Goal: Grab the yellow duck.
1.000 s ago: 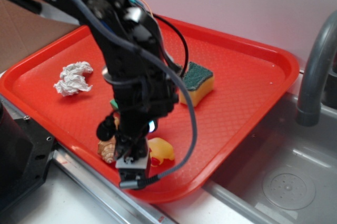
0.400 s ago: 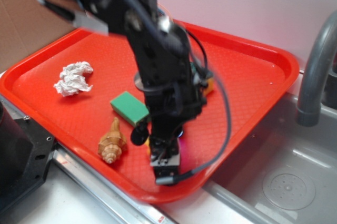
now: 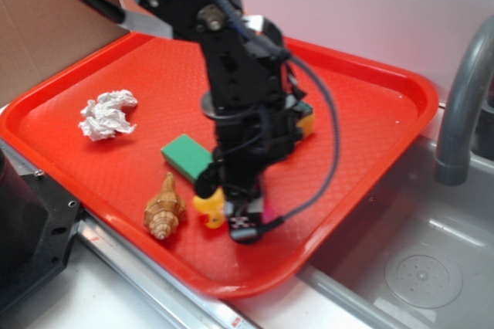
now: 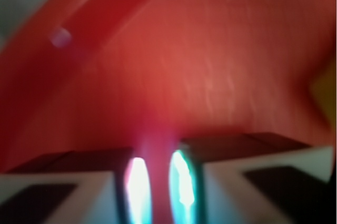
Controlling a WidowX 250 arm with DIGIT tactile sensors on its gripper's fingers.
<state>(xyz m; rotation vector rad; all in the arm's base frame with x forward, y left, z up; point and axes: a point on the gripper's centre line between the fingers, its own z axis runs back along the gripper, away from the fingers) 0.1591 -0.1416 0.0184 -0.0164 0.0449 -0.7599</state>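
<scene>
Arm's (image 3: 239, 89) basically all black, chunky boxy links w/ a round silver disc partway down. Dark grey cable (image 3: 328, 151) loops off the side and back in near the tip. Bit of pink/magenta at the gripper (image 3: 245, 217) end, plus a small black-and-white patterned tag. Wrist cam: finger pads (image 4: 138, 192) look white w/ black panels, glowing teal/white edges, blurry tho.

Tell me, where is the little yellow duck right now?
In the exterior view, the duck sits near the red tray's front edge, between the seashell and the pincer.
</scene>
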